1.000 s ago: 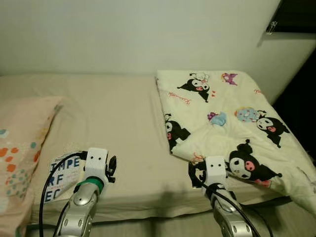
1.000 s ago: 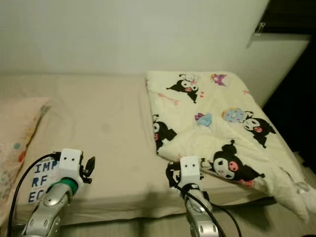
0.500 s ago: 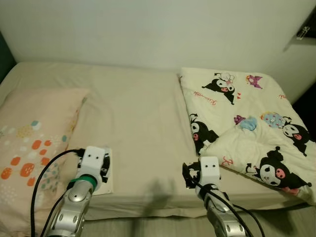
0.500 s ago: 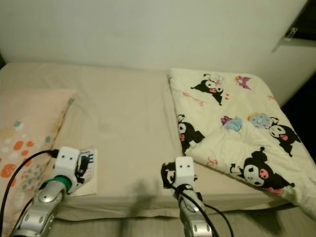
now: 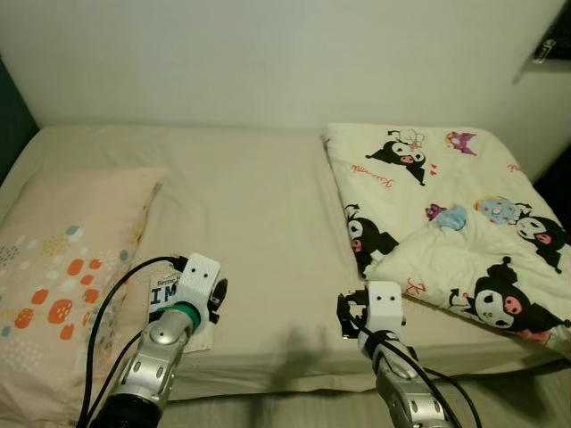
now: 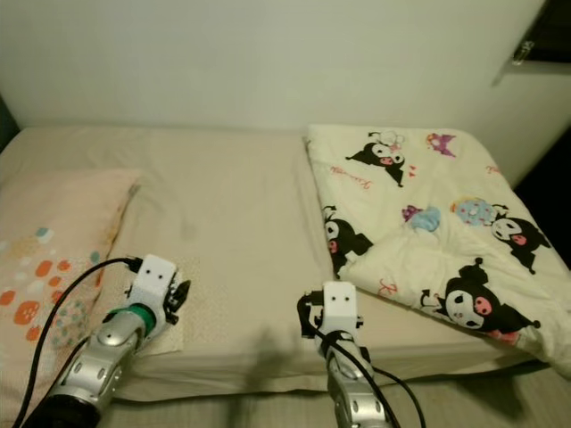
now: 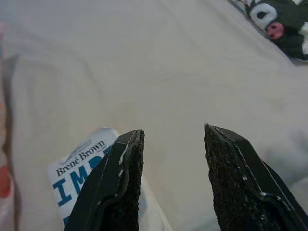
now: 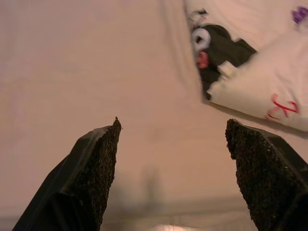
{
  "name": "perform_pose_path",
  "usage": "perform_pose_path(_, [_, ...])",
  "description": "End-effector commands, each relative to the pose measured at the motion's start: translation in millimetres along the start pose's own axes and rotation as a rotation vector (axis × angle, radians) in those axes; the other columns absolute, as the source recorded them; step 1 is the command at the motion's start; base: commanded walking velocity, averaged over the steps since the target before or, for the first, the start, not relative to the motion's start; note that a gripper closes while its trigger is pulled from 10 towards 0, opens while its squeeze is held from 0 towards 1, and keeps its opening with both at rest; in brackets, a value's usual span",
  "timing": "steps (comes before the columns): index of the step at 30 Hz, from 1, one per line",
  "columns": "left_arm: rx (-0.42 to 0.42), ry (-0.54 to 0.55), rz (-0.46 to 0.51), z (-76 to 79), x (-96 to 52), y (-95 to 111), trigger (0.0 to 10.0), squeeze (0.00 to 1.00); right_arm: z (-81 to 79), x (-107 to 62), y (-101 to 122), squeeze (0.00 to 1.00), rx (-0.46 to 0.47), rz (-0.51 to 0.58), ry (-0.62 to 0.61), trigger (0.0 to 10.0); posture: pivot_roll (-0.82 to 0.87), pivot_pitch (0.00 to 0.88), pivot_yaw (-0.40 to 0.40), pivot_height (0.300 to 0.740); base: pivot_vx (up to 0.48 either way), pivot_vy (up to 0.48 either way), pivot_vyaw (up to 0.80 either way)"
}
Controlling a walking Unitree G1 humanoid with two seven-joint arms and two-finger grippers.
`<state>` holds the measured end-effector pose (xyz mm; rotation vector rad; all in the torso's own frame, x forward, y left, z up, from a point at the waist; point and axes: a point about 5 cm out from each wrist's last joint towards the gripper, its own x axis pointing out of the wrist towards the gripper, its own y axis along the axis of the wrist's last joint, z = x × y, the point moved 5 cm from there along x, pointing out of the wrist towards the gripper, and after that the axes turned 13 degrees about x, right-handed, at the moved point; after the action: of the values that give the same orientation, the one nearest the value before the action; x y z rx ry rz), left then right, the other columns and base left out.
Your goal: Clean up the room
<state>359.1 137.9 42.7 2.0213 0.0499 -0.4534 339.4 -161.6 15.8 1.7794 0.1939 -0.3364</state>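
A white book (image 5: 168, 295) with blue lettering lies flat near the front edge of the bed (image 5: 250, 214), just beside the lower corner of the pillow (image 5: 62, 267). The left end effector (image 7: 171, 180) hovers right over it, its two black fingers (image 7: 118, 187) parted with nothing between them; one finger sits above the book's cover, where "Brené Brown" can be read. A black cable loops off the left arm over the pillow's edge.

The right end effector (image 8: 171, 163) hangs over bare sheet near the bed's front edge, its fingers spread wide and holding nothing, just beside the folded corner of the blanket (image 5: 446, 223). That blanket, cream with black cartoon characters, covers the right side of the bed. The peach pillow with orange and teal spots lies on the left side. A pale wall (image 5: 268, 53) rises behind the bed.
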Motion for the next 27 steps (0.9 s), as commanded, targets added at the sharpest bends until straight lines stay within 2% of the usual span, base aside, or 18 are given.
perform_pose_path(1, [0.012,-0.04,-0.021,11.8,1.0,-8,10.0,0.0,9.2,-0.3,-11,0.0,0.003,-0.032,-0.035,10.0,0.03,0.006,0.037,0.74,0.0,-0.48,0.0])
perform_pose_path(2, [0.012,-0.04,-0.021,11.8,1.0,-8,10.0,0.0,9.2,-0.3,-11,0.0,0.003,-0.032,-0.035,10.0,0.03,0.006,0.037,0.74,0.0,-0.48,0.0])
perform_pose_path(3, [-0.042,-0.056,-0.081,18.0,3.4,-24,10.0,0.0,24.3,0.2,-28,0.0,0.035,-0.098,-0.102,10.0,0.03,0.007,0.018,0.74,0.0,0.0,0.0])
perform_pose_path(4, [-0.042,-0.056,-0.081,18.0,3.4,-24,10.0,0.0,24.3,0.2,-28,0.0,0.035,-0.098,-0.102,10.0,0.03,0.007,0.018,0.74,0.0,0.0,0.0])
perform_pose_path(5, [-0.067,-0.064,-0.123,20.4,2.7,-37,10.0,0.0,31.5,0.3,-35,0.0,0.046,-0.127,-0.143,10.0,0.02,0.007,0.015,0.74,0.0,0.0,0.0])
perform_pose_path(6, [-0.067,-0.064,-0.123,20.4,2.7,-37,10.0,0.0,31.5,0.3,-35,0.0,0.046,-0.127,-0.143,10.0,0.02,0.007,0.015,0.74,0.0,0.0,0.0])
perform_pose_path(7, [-0.082,-0.068,-0.15,22.0,1.8,-46,10.0,0.0,35.7,0.2,-39,0.0,0.052,-0.145,-0.169,10.0,0.02,0.007,0.015,0.74,0.0,0.0,0.0])
perform_pose_path(11, [-0.108,-0.06,-0.2,21.0,-3.2,-65,10.0,0.0,25.5,5.4,-37,0.0,0.048,-0.161,-0.154,10.0,0.01,0.01,-0.01,0.74,0.0,0.0,0.0])
perform_pose_path(14, [-0.097,-0.067,-0.215,22.0,-4.2,-69,10.0,0.0,18.8,7.8,-36,0.0,0.01,-0.162,-0.123,10.0,0.02,0.01,-0.017,0.74,0.0,0.0,0.0])
perform_pose_path(19, [-0.049,-0.085,-0.222,25.1,-4.1,-72,10.0,0.0,23.4,8.7,-37,0.0,0.044,-0.165,-0.146,10.0,0.02,0.008,-0.02,0.74,0.0,0.0,0.0])
perform_pose_path(21, [-0.021,-0.078,-0.195,26.7,0.1,-65,10.0,0.0,32.6,9.6,-35,0.0,0.086,-0.166,-0.183,10.0,0.04,0.005,-0.011,0.74,0.0,0.0,0.0])
perform_pose_path(23, [-0.019,-0.077,-0.185,27.2,1.6,-62,10.0,0.0,35.0,10.2,-34,0.0,0.088,-0.163,-0.191,10.0,0.04,0.005,-0.011,0.74,0.0,0.0,0.0])
perform_pose_path(24, [-0.019,-0.058,-0.16,26.6,4.5,-55,10.0,0.0,45.1,10.9,-27,0.0,0.096,-0.139,-0.228,10.0,0.05,0.015,0.006,0.74,0.0,0.0,0.0])
perform_pose_path(27, [-0.015,-0.049,-0.14,26.6,4.8,-52,10.0,0.0,54.7,10.1,-21,0.0,0.09,-0.111,-0.262,10.0,0.04,0.022,0.026,0.74,0.0,0.0,0.0])
